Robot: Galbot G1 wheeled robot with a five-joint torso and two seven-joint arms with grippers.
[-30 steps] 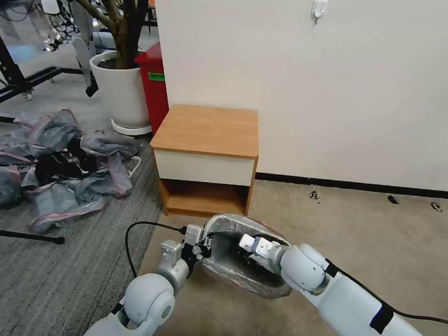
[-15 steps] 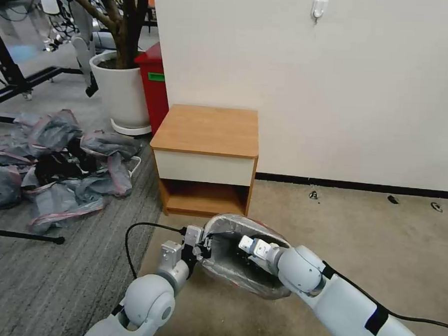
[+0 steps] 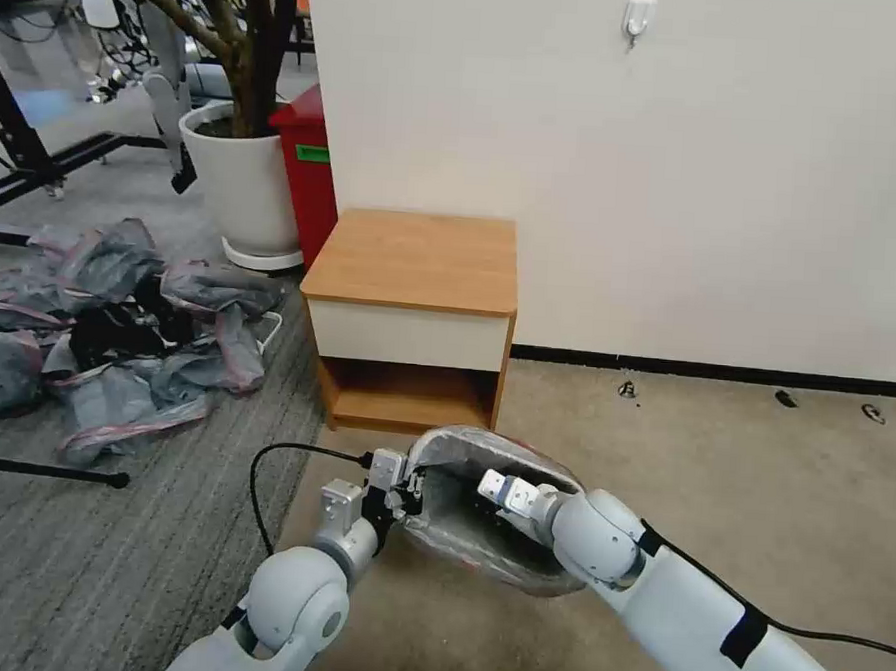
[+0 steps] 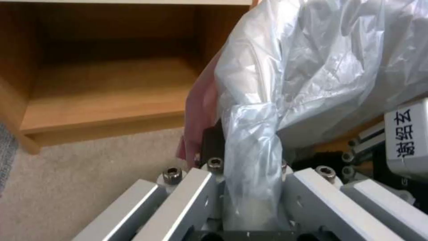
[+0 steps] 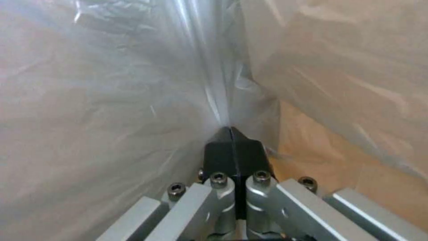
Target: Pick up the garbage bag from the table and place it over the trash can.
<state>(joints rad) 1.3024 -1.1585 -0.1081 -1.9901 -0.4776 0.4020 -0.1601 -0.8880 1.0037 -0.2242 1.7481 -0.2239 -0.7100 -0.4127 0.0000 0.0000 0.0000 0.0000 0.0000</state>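
Bag (image 3: pixel 457 536) draped over can on floor just in front of table (image 3: pixel 412 264), L gripper (image 3: pixel 407 494) clamped on bag's near-left rim, R gripper (image 3: pixel 493 518) inside bag, fingers pinched shut on plastic (image 5: pixel 133 83), heap of similar bags (image 3: pixel 118 328) well apart at left.

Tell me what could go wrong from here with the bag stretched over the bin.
The garbage bag is thin film pinched by the left gripper and the right gripper; pulling apart could tear it. Only a narrow fold sits in the left one, so it might slip. The trash can is light and may tip.
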